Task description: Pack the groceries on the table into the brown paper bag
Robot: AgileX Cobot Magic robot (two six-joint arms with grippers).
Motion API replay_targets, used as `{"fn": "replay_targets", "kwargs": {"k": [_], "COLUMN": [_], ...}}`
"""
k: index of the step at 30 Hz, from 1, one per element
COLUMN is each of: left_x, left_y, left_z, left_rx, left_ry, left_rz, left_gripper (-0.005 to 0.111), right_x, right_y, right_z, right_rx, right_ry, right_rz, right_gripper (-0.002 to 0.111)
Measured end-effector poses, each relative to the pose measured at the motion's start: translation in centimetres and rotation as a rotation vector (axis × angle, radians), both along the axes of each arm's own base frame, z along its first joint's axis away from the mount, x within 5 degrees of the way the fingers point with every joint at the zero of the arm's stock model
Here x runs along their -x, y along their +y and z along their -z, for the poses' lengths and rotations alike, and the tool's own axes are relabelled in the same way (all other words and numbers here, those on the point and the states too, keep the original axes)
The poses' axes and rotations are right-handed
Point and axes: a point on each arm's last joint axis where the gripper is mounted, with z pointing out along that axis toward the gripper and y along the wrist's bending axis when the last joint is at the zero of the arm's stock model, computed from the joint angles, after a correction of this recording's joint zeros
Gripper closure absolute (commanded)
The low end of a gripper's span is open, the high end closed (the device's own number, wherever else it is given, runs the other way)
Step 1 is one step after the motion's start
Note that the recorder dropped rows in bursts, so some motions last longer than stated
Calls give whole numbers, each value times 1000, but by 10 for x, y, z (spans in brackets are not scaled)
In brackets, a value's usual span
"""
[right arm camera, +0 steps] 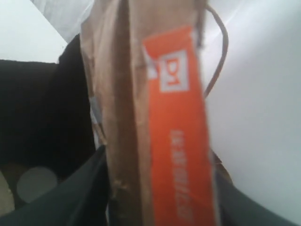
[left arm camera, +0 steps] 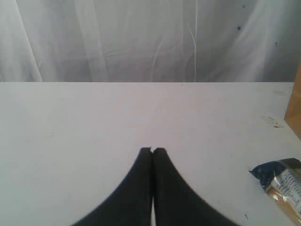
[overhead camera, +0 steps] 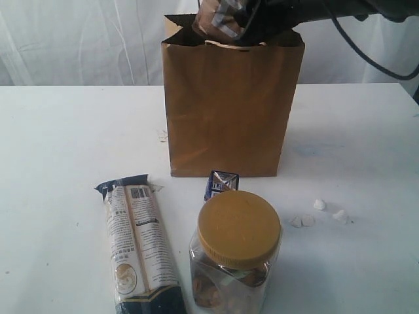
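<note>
so the bag is matt kraft paper, pouch looks papery too (blurry), jar clear plastic, long packet glossy film

orange-labelled brown pouch, gripped by end effector

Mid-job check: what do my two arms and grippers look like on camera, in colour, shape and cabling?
The left gripper has two plain matte black fingers, broad at the base and curving in to narrow squared tips. The right gripper looks dark and smooth too, though its wrist view is blurred. The right arm is black, with a black cable looping beneath it. No markings show.
</note>
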Motion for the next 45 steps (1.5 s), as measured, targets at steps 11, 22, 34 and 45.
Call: {"fn": "replay_targets", "kwargs": {"k": [11, 22, 34, 45], "left_x": [0, 0, 0, 0], "left_y": [0, 0, 0, 0], "left_z": [0, 0, 0, 0], "left_rx": [0, 0, 0, 0], "left_ry": [0, 0, 0, 0], "left_rz": [0, 0, 0, 0], "left_gripper": [107, 107, 107, 107], "right_x": [4, 3, 9, 46], "right_y": [-1, -4, -3, -19], "right_z": [8, 5, 6, -61], "right_rx": [42, 71, 84, -50], "right_ry": [80, 47, 98, -74], "right_rz": [-47, -36, -67, -7], "right_gripper": [65, 49, 49, 53]}}
